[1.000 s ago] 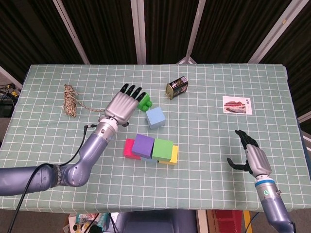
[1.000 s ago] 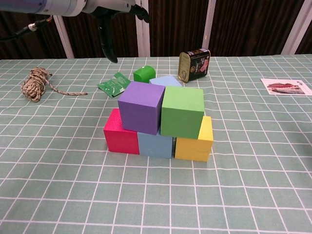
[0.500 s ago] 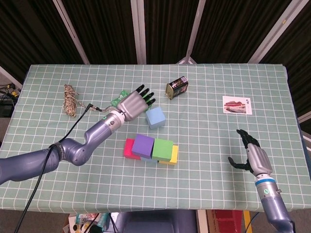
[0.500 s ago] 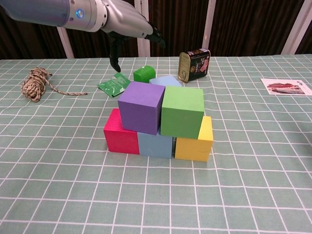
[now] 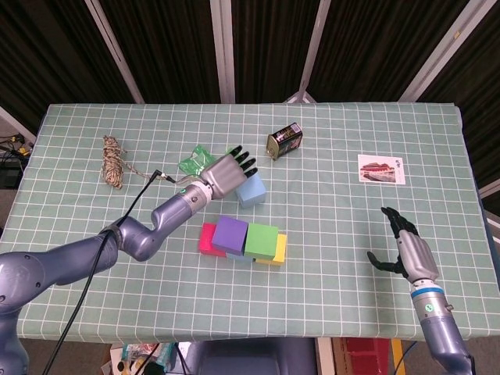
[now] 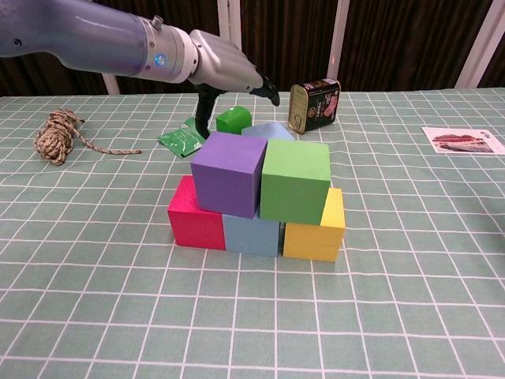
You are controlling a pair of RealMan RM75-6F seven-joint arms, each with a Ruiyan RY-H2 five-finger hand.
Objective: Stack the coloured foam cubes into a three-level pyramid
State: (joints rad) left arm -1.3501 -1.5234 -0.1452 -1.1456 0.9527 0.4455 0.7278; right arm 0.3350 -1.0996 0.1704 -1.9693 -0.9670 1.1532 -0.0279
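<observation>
A two-level stack stands mid-table: a red cube (image 6: 193,223), a blue cube (image 6: 251,235) and a yellow cube (image 6: 317,233) below, with a purple cube (image 6: 229,174) and a green cube (image 6: 296,181) on top. A loose light blue cube (image 5: 252,190) lies just behind the stack. My left hand (image 5: 226,173) hovers open at that cube's far left corner with its fingers spread; I cannot tell whether it touches the cube. Far off at the table's front right, my right hand (image 5: 406,251) is open and holds nothing.
A small green object (image 6: 233,119) and a green packet (image 6: 183,136) lie behind the stack, under the left hand. A tin can (image 5: 284,141) lies further back, a rope coil (image 5: 113,161) at the left, and a picture card (image 5: 381,169) at the right.
My left hand has moved right and down from above the green packet to the light blue cube's edge. The right hand and the stack have stayed put.
</observation>
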